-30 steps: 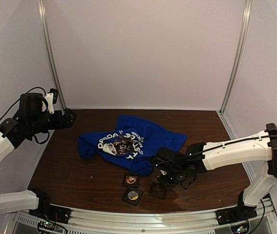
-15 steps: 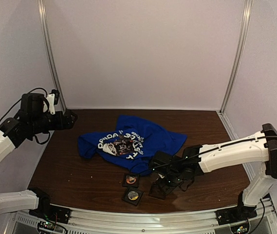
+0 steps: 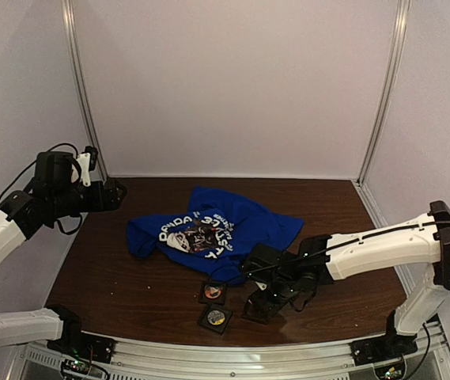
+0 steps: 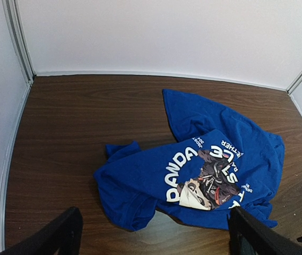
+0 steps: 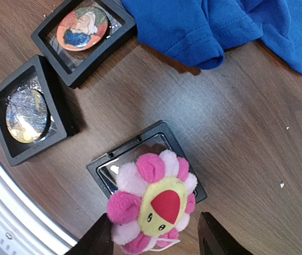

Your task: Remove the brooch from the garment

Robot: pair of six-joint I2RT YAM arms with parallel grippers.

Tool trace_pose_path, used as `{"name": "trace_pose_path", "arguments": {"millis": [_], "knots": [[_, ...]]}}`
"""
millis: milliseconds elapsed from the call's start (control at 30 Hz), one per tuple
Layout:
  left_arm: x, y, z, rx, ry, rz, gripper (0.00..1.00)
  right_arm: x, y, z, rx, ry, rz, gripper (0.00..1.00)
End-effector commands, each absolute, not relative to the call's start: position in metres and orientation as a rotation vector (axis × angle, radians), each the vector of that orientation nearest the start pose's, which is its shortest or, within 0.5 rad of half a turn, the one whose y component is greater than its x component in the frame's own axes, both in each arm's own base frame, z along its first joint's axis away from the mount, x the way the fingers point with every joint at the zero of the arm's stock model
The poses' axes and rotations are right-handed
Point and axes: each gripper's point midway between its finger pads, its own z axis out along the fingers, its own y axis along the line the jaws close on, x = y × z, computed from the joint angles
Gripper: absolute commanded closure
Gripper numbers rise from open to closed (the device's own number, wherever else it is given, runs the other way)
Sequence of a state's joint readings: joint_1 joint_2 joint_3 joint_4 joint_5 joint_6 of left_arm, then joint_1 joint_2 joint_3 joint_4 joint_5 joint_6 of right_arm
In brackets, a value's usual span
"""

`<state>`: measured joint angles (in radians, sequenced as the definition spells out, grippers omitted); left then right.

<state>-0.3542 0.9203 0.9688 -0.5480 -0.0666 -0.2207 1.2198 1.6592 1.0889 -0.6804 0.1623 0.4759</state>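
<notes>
Brooch (image 5: pixel 153 210), plush flower, held above black box (image 5: pixel 124 149); neighbouring boxes (image 5: pixel 50 53) hold badges (image 5: pixel 82 26); left jaws empty, right jaws holding brooch.

I'm working in a lab test booth: plain white wall panels (image 3: pixel 232 79), aluminium corner posts (image 3: pixel 78 87) at eleven and one o'clock, wood-grain tabletop (image 3: pixel 130 277).

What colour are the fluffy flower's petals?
Pink and pale pink. The brooch shows best in the right wrist view.
</notes>
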Motion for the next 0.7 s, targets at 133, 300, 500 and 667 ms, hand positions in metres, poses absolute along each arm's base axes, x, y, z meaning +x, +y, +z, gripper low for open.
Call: {"name": "trace_pose_path", "arguments": {"millis": [133,300,500,667], "knots": [[0.304,-0.100,0.281,0.089,2.064,-0.301,0.03,0.142,0.346,0.093,-0.974,2.572,0.376,0.37],[0.302,-0.101,0.284,0.095,2.049,-0.315,0.02,0.143,0.354,0.107,-0.950,2.537,0.453,0.14],[0.297,-0.107,0.290,-0.002,2.042,-0.434,0.02,0.165,0.373,0.135,-0.808,2.450,0.597,0.00],[0.304,-0.094,0.276,-0.233,1.968,-0.483,0.03,0.204,0.388,0.156,-0.646,2.367,0.725,0.00]]}}
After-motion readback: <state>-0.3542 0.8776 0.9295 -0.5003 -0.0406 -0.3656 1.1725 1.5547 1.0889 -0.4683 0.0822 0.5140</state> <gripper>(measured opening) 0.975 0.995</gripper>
